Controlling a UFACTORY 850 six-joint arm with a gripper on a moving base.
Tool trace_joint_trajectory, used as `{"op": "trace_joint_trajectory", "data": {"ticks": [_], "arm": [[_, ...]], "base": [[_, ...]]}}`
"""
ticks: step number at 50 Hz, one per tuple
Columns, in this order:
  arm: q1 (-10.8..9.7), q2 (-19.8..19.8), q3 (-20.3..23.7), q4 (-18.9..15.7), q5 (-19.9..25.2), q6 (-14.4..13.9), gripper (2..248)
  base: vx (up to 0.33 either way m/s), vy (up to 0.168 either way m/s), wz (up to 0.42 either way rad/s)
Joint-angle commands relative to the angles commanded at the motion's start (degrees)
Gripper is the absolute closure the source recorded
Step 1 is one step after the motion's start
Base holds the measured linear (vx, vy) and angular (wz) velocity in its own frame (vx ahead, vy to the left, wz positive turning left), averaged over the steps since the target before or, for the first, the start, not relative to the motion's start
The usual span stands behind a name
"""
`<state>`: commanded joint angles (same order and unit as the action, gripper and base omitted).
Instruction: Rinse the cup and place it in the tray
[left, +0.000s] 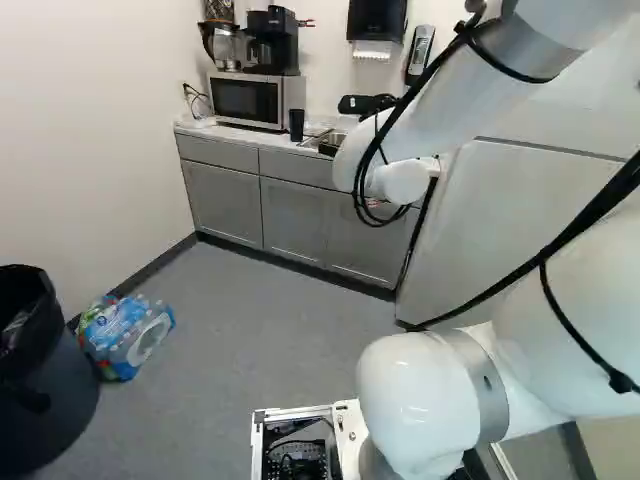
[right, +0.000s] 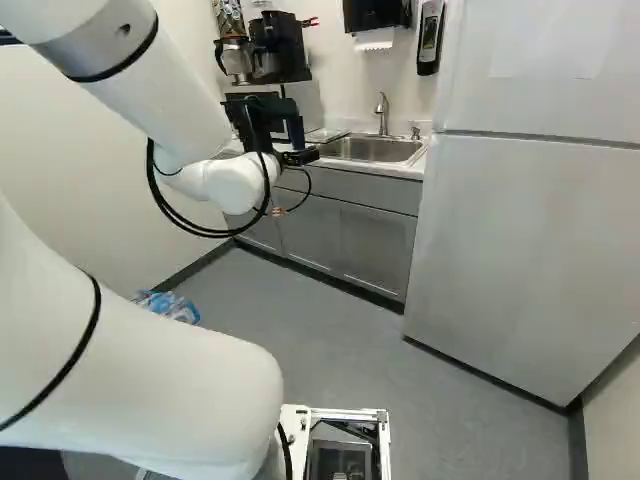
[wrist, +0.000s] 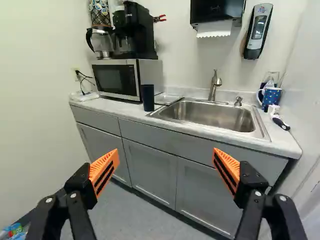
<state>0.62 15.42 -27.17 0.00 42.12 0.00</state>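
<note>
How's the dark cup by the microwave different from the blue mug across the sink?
The dark cup is plain; the blue mug is spotted. The mug has a handle; the cup shows none. The cup looks taller and slimmer than the mug. Both stand on the counter.

A pale-topped bench (wrist: 111, 105) over grey cabinets carries a microwave (wrist: 117, 79) near one end, with a small white object (wrist: 84, 96) between it and the side wall, and a dark cup (wrist: 148, 97) standing upright close by the microwave's front corner. A shallow tray (wrist: 168, 98) lies between the microwave and the inset metal sink (wrist: 200, 114), behind which rise a faucet (wrist: 214, 86) and a small pump (wrist: 238, 101). Past the sink, a spotted blue mug (wrist: 271, 96) stands near a dark-handled brush (wrist: 281, 124).
</note>
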Motion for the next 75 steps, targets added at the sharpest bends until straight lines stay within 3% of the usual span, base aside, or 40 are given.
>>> {"op": "trace_joint_trajectory", "data": {"ticks": [75], "arm": [[-0.04, -0.85, -9.97, 0.0, -7.61, 0.0, 3]], "base": [[0.0, 0.0, 0.0]]}}
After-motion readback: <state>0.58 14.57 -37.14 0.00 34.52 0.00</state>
